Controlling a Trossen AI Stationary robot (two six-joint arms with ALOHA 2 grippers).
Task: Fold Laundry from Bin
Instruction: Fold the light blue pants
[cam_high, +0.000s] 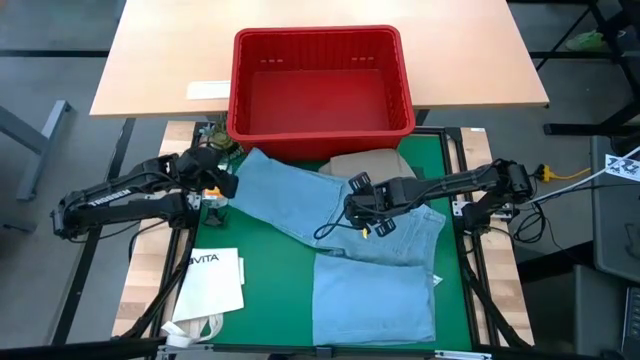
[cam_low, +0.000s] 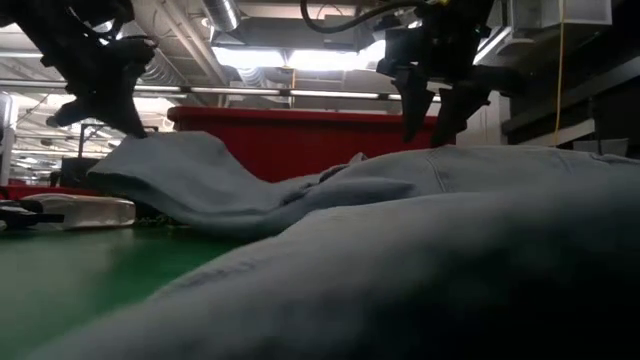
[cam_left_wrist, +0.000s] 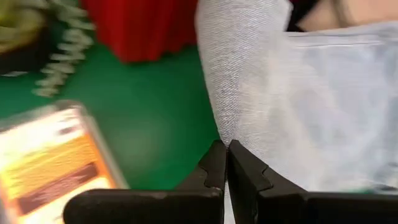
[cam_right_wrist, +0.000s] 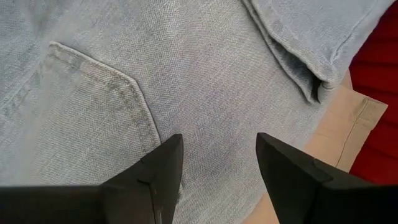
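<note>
High view: light blue denim jeans (cam_high: 340, 250) are spread for folding.
Left gripper (cam_left_wrist: 225, 163): fingers clenched on the jeans' edge, judged to pull it flat.
Right gripper (cam_right_wrist: 219, 163): fingers released, jeans seat between them.

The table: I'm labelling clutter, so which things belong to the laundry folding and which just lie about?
Job: light blue jeans, tan garment, red bin, left claw shut on jeans, right claw open above them.
Lying about: white VITA bag, orange packet.
</note>
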